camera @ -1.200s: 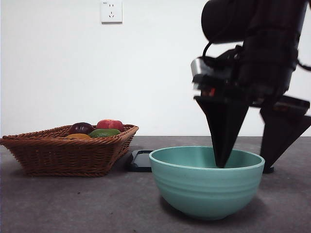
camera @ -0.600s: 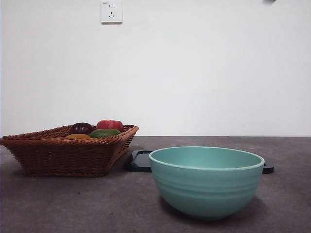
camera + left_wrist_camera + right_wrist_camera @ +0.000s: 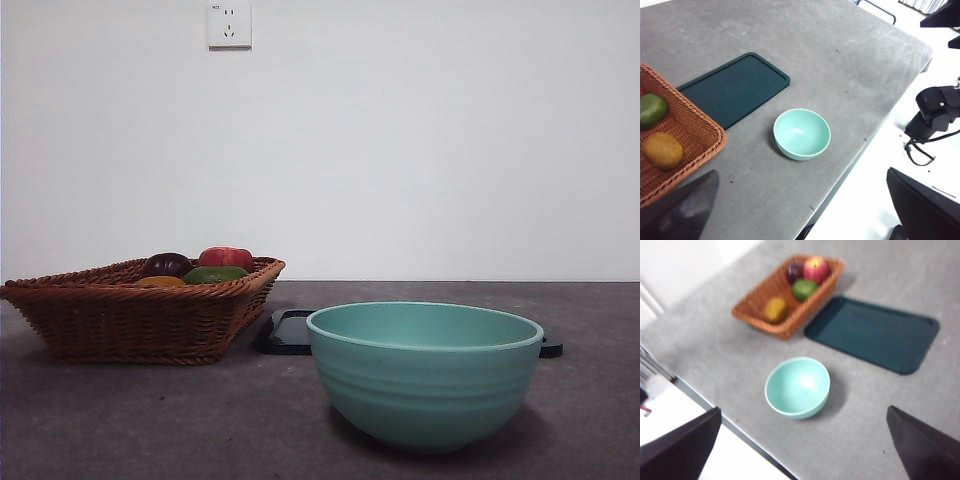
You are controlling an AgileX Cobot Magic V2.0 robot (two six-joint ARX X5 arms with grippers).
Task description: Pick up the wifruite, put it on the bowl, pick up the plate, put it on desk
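On the desk [image 3: 130, 420], near its front edge, the mint-teal bowl [image 3: 425, 372] stands upright with nothing inside it. Behind the bowl lies a flat dark green tray [image 3: 873, 333], and beside the tray's short end sits a brown wicker basket [image 3: 140, 310]. The wifruite [image 3: 775, 309] rests in the basket, at the end closest to the desk's front edge. Next to it in the basket lies a green fruit [image 3: 804, 288], and past that a dark purple fruit [image 3: 794, 271] and a red apple [image 3: 816, 269] lie side by side at the far end. A white wall socket [image 3: 229, 23] is mounted on the wall above the basket.

Both arms wait high above the desk, out of the front view. The left gripper [image 3: 800, 210] has its jaws spread wide and holds nothing; the right gripper [image 3: 800, 450] likewise has its jaws spread wide with nothing between them.
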